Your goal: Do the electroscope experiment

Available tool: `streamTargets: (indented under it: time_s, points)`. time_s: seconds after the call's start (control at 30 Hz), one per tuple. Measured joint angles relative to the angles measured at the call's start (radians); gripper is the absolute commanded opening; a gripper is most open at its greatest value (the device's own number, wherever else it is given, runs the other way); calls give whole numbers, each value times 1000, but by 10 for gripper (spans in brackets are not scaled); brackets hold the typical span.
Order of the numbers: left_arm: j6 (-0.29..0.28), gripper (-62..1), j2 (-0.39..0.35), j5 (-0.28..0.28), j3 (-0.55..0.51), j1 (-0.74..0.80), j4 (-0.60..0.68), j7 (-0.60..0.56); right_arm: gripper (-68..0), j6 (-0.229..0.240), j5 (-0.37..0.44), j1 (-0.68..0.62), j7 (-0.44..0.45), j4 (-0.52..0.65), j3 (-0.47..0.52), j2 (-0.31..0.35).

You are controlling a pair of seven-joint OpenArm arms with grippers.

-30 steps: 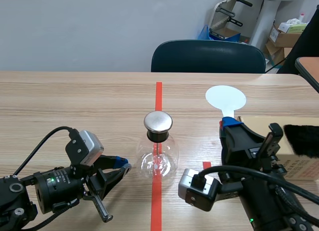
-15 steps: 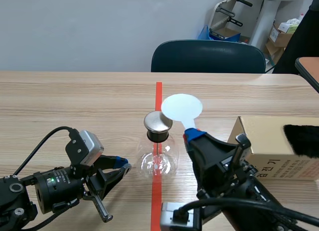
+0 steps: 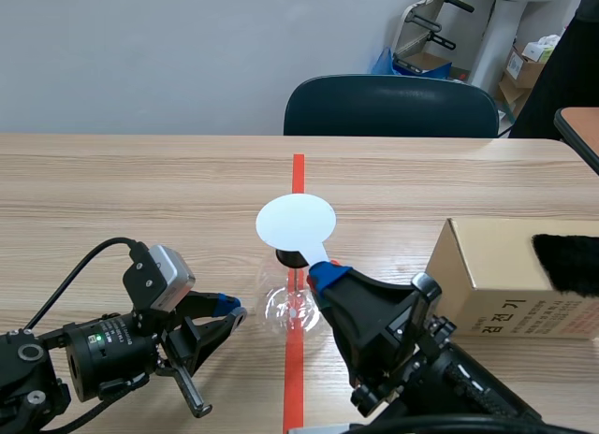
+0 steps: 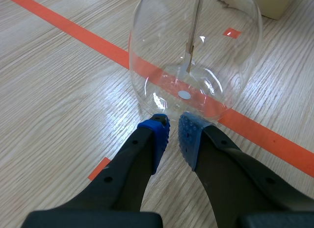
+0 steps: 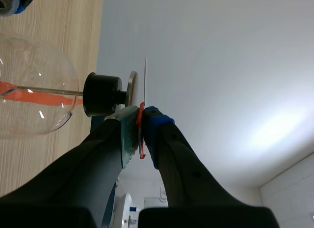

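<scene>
The electroscope is a clear glass flask (image 3: 277, 305) on the red centre line, with a black stopper (image 5: 100, 94) and a metal cap (image 5: 131, 88). In the scene view a white round disc on a handle (image 3: 296, 223) hides the cap. My right gripper (image 3: 321, 268) is shut on the handle, and in the right wrist view the gripper (image 5: 142, 119) holds the thin disc (image 5: 145, 73) edge-on right beside the cap. My left gripper (image 3: 229, 311) lies low on the table left of the flask. Its blue pads are almost together, just short of the flask (image 4: 196, 46), at the gripper (image 4: 173, 132).
A cardboard box (image 3: 496, 275) stands at the right with a black furry piece (image 3: 567, 262) on it. A dark chair (image 3: 393, 107) is behind the table's far edge. Storage boxes stand in the back right corner.
My right arm has swung left with the white disc, from beside the box to over the flask's cap. The left arm and the flask have stayed put.
</scene>
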Motion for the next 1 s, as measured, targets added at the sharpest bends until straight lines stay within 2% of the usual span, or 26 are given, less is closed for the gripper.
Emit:
streamTargets:
  time_s: [0.37,0.47,0.6,1.0]
  points:
    - [0,-509,0,0,0,0,0,0,-665,0,0,0,-1,0,0,0]
    - [0,-509,0,0,0,0,0,0,-665,0,0,0,-25,0,0,0]
    - [0,-509,0,0,0,0,0,0,-665,0,0,0,-119,0,0,0]
    - [0,-509,0,0,0,0,0,3,-665,0,3,0,-484,0,0,0]
